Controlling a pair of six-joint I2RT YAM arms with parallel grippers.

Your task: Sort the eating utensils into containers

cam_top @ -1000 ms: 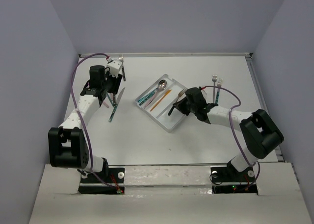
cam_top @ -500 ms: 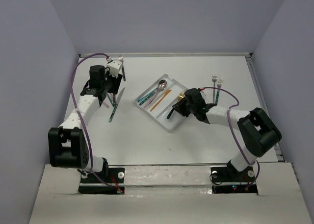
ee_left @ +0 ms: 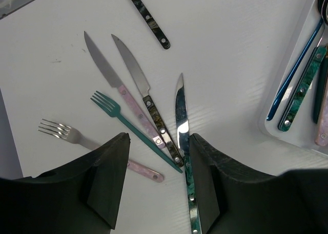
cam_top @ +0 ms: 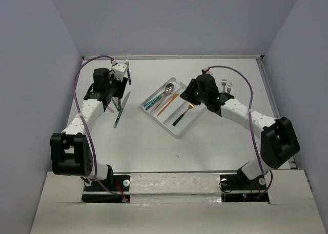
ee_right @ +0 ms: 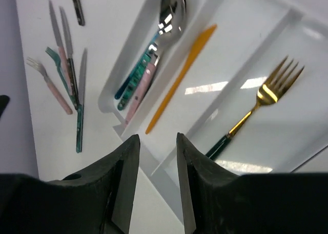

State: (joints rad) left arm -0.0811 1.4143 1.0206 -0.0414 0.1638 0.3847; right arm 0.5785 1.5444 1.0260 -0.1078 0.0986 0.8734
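The clear whitish tray point(cam_top: 160, 122) lies mid-table. A gold fork with a dark handle point(cam_top: 183, 114) lies in its right compartment, an orange knife point(cam_top: 168, 105) in the middle one, spoons point(cam_top: 159, 96) in the left one. My right gripper point(cam_top: 189, 94) is open and empty above the tray's far right side; its view shows the gold fork point(ee_right: 256, 107), the orange knife point(ee_right: 182, 75) and the spoons point(ee_right: 154, 65). My left gripper point(cam_top: 119, 89) is open and empty over loose utensils: a teal-handled knife point(ee_left: 183, 136), a black-handled knife point(ee_left: 146, 101), a pink-handled knife point(ee_left: 118, 85), a teal fork point(ee_left: 128, 124), a pink-handled fork point(ee_left: 84, 141).
Two forks point(cam_top: 226, 84) lie on the table right of the tray. A black-handled utensil point(ee_left: 148, 19) lies beyond the left pile. The tray's rim point(ee_left: 294, 134) shows at the right of the left wrist view. Grey walls enclose the table on three sides.
My right gripper has let go of the gold fork, which now lies in the tray's right compartment, and has risen toward the far side. The left arm has not moved.
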